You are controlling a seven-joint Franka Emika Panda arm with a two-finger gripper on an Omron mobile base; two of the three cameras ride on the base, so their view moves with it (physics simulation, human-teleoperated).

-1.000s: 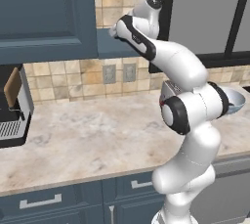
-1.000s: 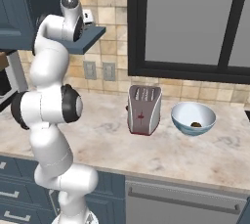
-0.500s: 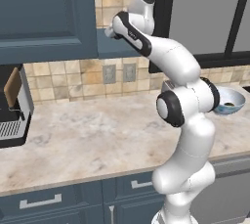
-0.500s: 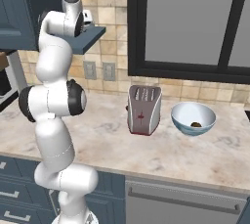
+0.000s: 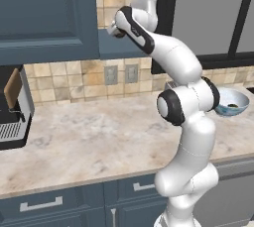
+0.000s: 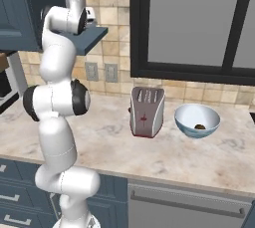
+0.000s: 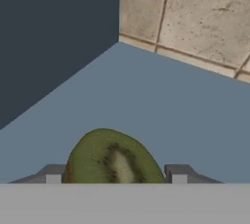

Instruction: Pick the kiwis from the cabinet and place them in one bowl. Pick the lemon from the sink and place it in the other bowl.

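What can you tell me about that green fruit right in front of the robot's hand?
It is a kiwi, showing a cut face: bright green flesh, a pale core ringed with dark seeds, and a thin brown skin at its left edge. It is held just above the flat blue shelf in the corner where the dark cabinet wall meets beige tiles. The gripper has a light grey fingertip on each side of it, close by; they already press on it.
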